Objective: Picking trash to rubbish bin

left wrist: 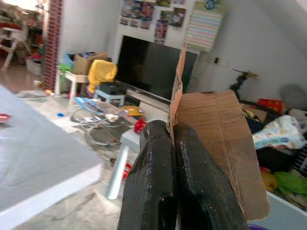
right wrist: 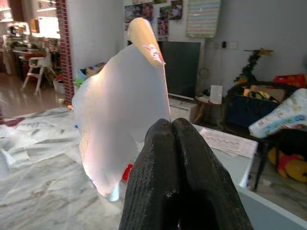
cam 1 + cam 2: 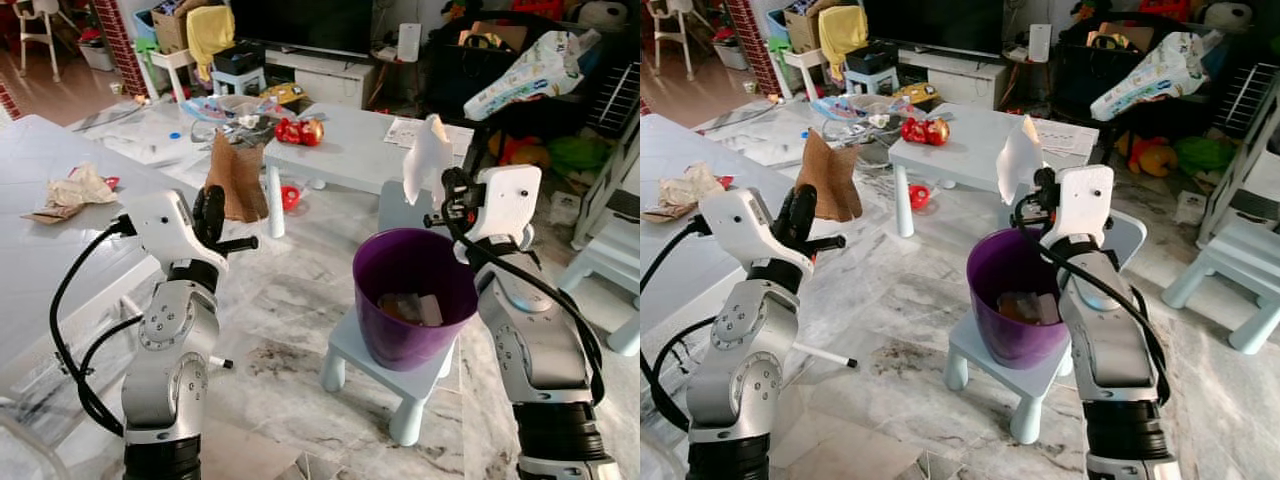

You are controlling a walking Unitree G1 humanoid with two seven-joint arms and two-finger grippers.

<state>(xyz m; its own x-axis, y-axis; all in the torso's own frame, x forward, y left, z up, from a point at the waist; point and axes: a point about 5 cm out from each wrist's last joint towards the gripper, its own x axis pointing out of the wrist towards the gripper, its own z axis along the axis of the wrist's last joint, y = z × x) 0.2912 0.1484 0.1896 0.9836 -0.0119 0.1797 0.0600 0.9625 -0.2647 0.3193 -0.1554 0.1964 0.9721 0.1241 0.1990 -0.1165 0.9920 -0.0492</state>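
Observation:
A purple bin [image 3: 400, 345] stands on a small pale stool [image 3: 345, 352], with some trash [image 3: 410, 308] lying inside it. My right gripper [image 3: 447, 195] is raised just above the bin's far right rim and is shut on a white sheet of paper [image 3: 427, 158], seen up close as a white sheet [image 2: 120, 124] in the right wrist view. My left gripper [image 3: 210, 215] is held up to the left of the bin, shut on a brown piece of cardboard [image 3: 237, 175]. In the left wrist view the cardboard [image 1: 216, 139] stands pinched between the black fingers [image 1: 153, 172].
A grey table [image 3: 40, 250] at the left carries crumpled paper [image 3: 75, 190]. Behind the bin is a low white table [image 3: 350, 150] with red wrappers [image 3: 300, 131]. Pale stools [image 3: 610, 270] stand at the right. A leg of the grey table rests on the marble floor.

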